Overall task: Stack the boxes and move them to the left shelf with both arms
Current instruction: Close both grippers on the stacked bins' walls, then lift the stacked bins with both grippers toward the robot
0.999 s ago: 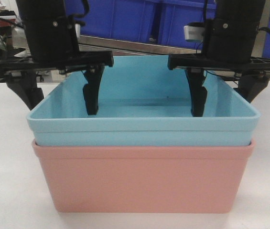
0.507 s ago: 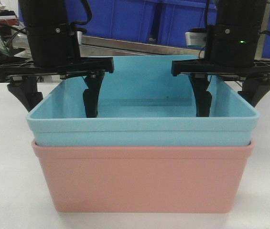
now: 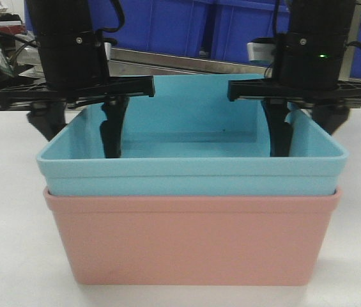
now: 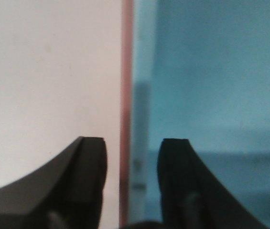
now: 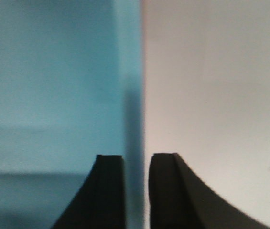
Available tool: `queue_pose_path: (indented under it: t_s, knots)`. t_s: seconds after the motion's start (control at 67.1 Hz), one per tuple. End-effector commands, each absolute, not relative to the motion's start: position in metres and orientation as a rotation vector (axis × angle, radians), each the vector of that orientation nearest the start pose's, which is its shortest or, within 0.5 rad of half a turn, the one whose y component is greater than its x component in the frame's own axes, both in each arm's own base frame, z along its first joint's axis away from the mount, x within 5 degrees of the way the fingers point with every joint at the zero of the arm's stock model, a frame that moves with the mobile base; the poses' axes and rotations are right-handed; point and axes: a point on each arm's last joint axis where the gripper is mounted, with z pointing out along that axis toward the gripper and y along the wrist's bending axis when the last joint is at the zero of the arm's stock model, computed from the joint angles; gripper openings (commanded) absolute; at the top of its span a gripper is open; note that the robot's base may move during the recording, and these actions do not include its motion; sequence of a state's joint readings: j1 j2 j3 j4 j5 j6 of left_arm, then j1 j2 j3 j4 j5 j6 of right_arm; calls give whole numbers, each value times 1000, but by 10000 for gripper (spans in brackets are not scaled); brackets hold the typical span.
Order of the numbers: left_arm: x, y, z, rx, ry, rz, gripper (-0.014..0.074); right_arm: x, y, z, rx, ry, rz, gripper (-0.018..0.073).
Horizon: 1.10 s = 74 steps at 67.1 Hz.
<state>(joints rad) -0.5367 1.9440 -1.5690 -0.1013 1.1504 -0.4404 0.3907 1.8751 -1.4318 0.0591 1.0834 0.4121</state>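
now that both claws have narrowed, my right gripper [image 5: 136, 164] pinches the light blue plastic tub [image 3: 193, 167]; left gripper [image 4: 131, 145] sits barely spread, so lifting waits.

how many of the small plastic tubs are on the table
2. The light blue tub sits nested inside the pink tub, which stands on the white table. The front view shows no others of this kind, and none seems hidden.

Front-on; 2 wrist close-ups over blue tub [image 3: 193, 167]
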Motion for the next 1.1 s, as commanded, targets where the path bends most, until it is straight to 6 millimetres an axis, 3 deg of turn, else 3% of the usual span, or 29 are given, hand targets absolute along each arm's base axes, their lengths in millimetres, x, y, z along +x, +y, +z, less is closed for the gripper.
queue_pose_path:
  t_s: [0.0, 0.089, 0.716, 0.88, 0.999, 1.088]
  knots:
    - [335, -211, 261, 72, 2991, -303, 1, 344, 144, 249, 55, 2963, 171, 34]
    - [335, -211, 261, 72, 2990, -304, -8, 344, 144, 249, 55, 2963, 171, 68]
    - [331, -212, 263, 63, 3038, -327, -12, 340, 143, 251, 71, 3015, 145, 66]
    - [321, -212, 271, -19, 3098, -274, -12, 332, 139, 267, 162, 3029, 132, 66]
    - [306, -215, 284, 45, 3091, -175, -12, 323, 137, 286, 159, 2981, 163, 66]
    - [294, -219, 298, 55, 3057, -196, -12, 315, 135, 297, 153, 2974, 169, 66]
